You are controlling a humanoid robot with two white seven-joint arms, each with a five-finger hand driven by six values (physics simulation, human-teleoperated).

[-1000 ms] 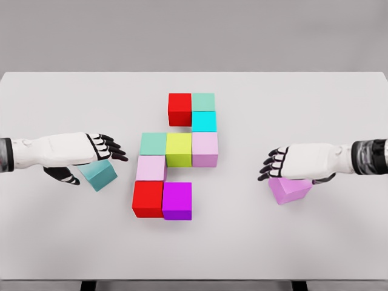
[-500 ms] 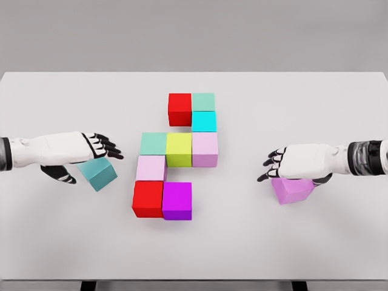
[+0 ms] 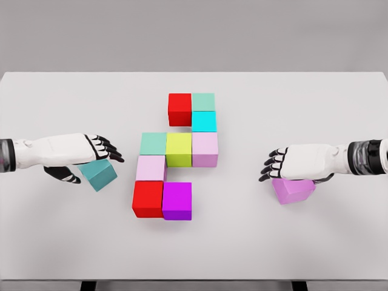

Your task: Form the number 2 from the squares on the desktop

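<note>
Several coloured cubes lie pressed together mid-table: a red cube [image 3: 179, 109], a mint cube [image 3: 204, 102] and a cyan cube [image 3: 204, 121] at the top. Below them run a green cube [image 3: 154, 144], a yellow cube [image 3: 179, 150] and a pink cube [image 3: 205, 148]. Lower still are a pale pink cube [image 3: 151, 168], a second red cube [image 3: 147, 199] and a magenta cube [image 3: 177, 200]. My left hand [image 3: 91, 159] stretches its fingers over a turned teal cube [image 3: 99, 175]. My right hand [image 3: 290, 165] lies flat over a violet cube [image 3: 293, 191], fingers extended past it.
The white table [image 3: 254, 242] spans the whole view, its front edge low in the picture. Bare surface separates each outer cube from the central cluster.
My left hand has drawn back slightly to the left while the teal cube stayed put. The right hand has barely moved, and the violet cube has shifted a little to the right.
</note>
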